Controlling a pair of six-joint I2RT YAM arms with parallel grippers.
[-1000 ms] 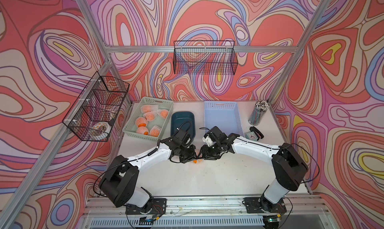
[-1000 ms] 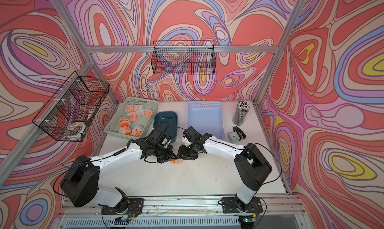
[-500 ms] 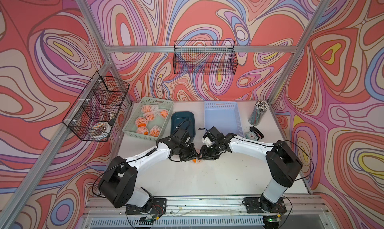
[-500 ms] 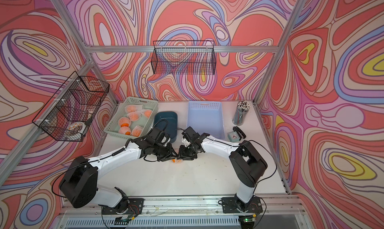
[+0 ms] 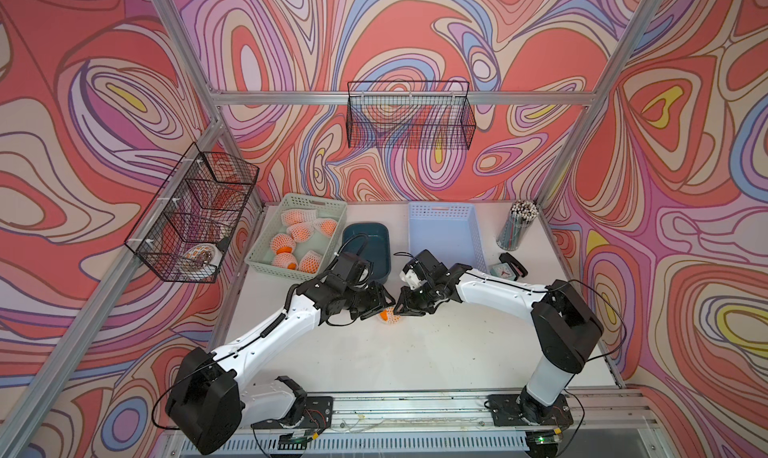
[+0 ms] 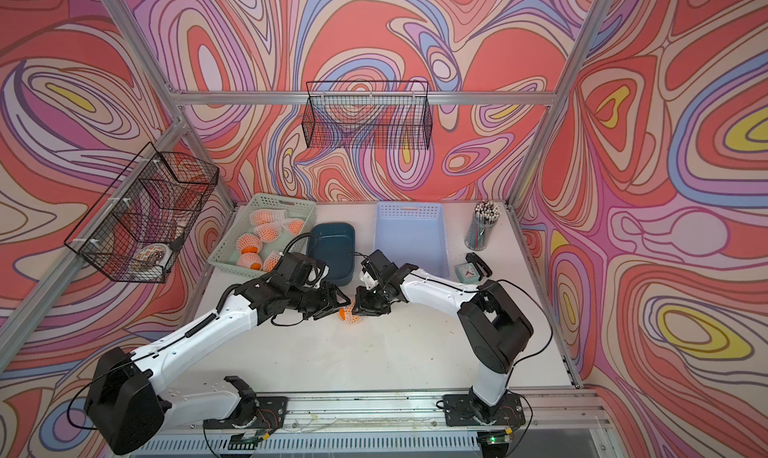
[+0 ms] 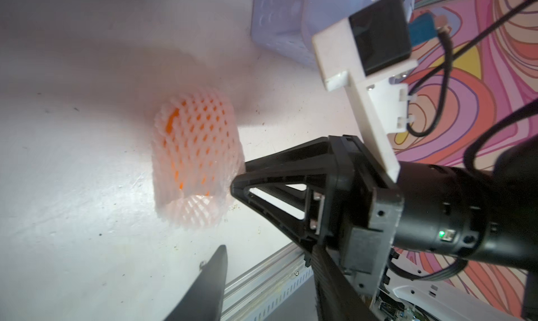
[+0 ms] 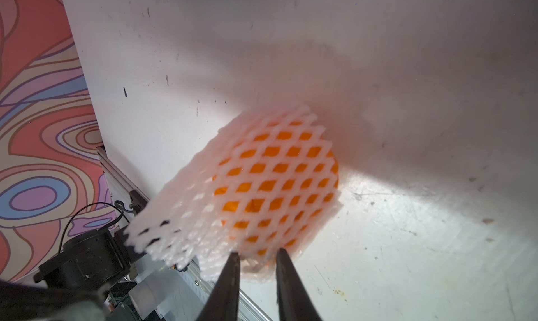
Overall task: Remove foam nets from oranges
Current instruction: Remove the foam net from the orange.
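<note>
At the middle of the white table [image 5: 415, 352], between the two arms, one orange [image 8: 256, 206] lies on its side inside a foam net [image 8: 186, 217], and both grippers point at it from opposite sides. The fruit fills only one end of the sleeve; the other end is empty mesh that stands up off the tabletop. The right gripper [image 8: 256, 255] has its two fingertips close together on the rim of the net, with a fold of white foam caught between them, so it is pinching the net and not the orange. The left wrist view shows the same grip from the side, the two black fingers meeting at the sleeve's wall. The left gripper [image 5: 376, 308] sits just beside the bundle without touching it. Its jaws look spread, and both fingers enter its own wrist view, well clear of the mesh. At the back left of the table a green basket [image 5: 259, 244] holds the other netted oranges [image 5: 286, 242], a few with bare skin showing at an open end. Beside it are a dark teal tray [image 5: 376, 231] and a pale blue basket [image 5: 444, 231].
</note>
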